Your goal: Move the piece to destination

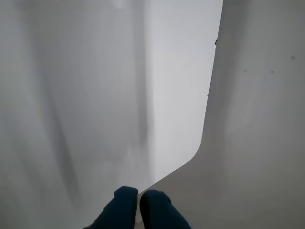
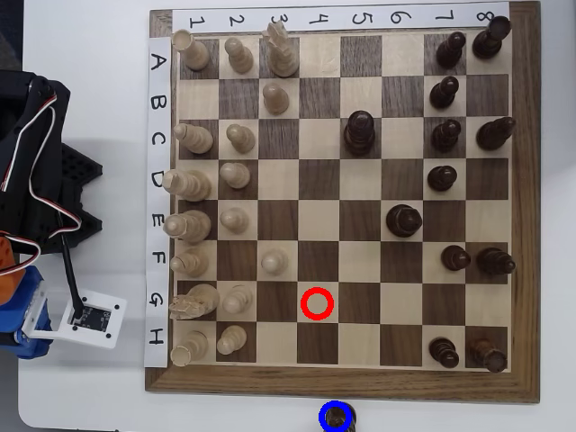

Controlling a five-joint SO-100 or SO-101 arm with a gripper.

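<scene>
In the overhead view the piece (image 2: 338, 418), a small dark brown pawn, stands inside the blue ring of the destination (image 2: 336, 417), on white surface just below the board's lower frame. The arm (image 2: 36, 180) is folded at the far left, well away from the pawn. My gripper (image 1: 138, 200) shows in the wrist view, at the bottom edge. Its two dark blue fingertips (image 1: 121, 202) touch each other, shut, with nothing between them. They hang over plain white table, and neither the pawn nor the ring appears in that view.
The chessboard (image 2: 342, 382) carries pale pieces (image 2: 236, 171) on its left columns and dark pieces (image 2: 445, 135) on the right. A red ring (image 2: 316, 303) marks a square near the lower middle. In the wrist view the table's rounded corner edge (image 1: 200, 148) runs beside a grey area.
</scene>
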